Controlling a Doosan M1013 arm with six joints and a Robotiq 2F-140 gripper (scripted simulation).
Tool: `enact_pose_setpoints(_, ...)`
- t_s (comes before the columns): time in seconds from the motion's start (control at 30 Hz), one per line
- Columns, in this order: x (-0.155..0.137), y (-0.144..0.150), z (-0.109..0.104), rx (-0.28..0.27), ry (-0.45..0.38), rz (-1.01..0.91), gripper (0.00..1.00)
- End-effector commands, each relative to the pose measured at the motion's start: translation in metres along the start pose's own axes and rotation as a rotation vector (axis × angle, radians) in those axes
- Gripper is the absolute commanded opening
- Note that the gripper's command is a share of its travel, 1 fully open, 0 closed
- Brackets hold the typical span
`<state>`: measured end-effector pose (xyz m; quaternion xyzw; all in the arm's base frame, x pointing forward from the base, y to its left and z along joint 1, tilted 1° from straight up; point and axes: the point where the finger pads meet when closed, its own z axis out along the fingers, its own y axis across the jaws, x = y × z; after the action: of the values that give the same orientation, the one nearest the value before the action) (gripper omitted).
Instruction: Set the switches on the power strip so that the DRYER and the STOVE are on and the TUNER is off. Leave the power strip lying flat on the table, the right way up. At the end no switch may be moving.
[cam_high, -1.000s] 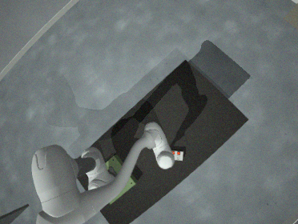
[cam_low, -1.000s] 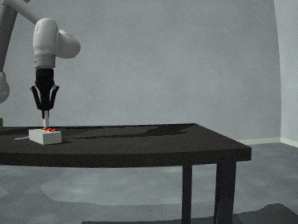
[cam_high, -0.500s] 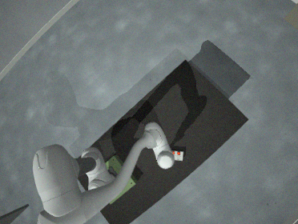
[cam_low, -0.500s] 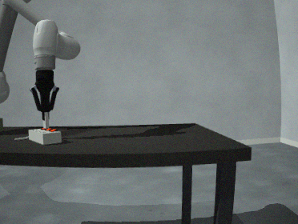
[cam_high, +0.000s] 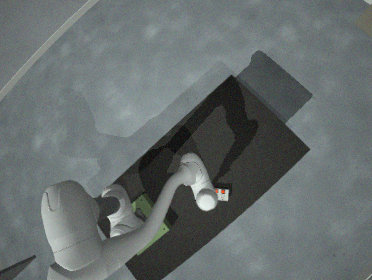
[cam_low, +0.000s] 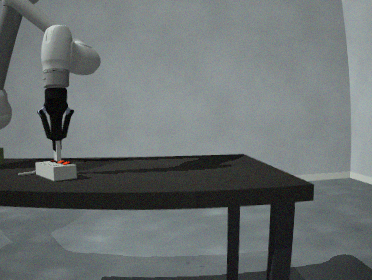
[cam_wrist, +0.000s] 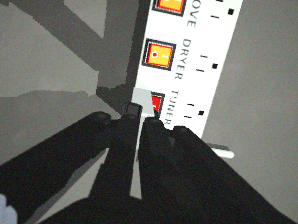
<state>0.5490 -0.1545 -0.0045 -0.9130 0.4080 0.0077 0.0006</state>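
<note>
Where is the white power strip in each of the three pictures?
Top view: the power strip is a small white box right of centre, half under the wrist, near the dark table's edge.
Exterior view: it lies flat at the table's far left.
Wrist view: it runs from the top edge down to the middle.
Shared landmark: the shut gripper above it.
</note>
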Motion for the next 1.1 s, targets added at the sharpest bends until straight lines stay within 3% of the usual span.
enact_pose_setpoints(0.0,0.000,0.000,0.000,0.000,0.000,0.000,0.00)
enact_pose_setpoints(0.37,0.000,0.000,-0.002,0.000,0.000,0.000,0.00)
enact_pose_setpoints(0.7,0.000,0.000,-0.028,0.000,0.000,0.000,0.00)
enact_pose_setpoints(1.07,0.000,0.000,-0.039,0.000,0.000,0.000,0.00)
